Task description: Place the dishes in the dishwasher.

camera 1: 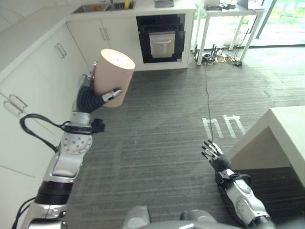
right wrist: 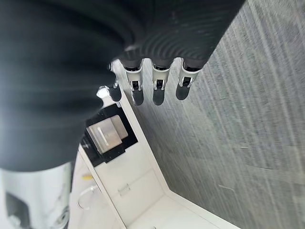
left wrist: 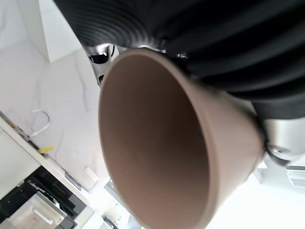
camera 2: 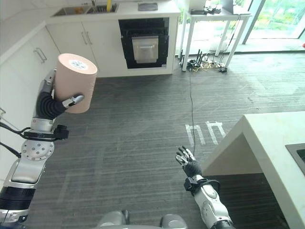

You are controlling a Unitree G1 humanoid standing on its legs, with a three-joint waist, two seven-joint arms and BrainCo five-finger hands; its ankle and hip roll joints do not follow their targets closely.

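Tall beige matte cup (camera 1: 113, 76) gripped upside down in left hand (camera 1: 90, 98), fingers (camera 1: 113, 95) curled round its wall, raised clear for carrying toward black built-in dishwasher (camera 1: 161, 38), well apart. Right hand (camera 1: 213, 155) low, fingers loosely spread, empty.

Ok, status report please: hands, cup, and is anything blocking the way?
Left hand shut on beige cup, held up, base toward camera. Right hand open, low, holding nothing. Dishwasher open across bare floor; nothing in the way.
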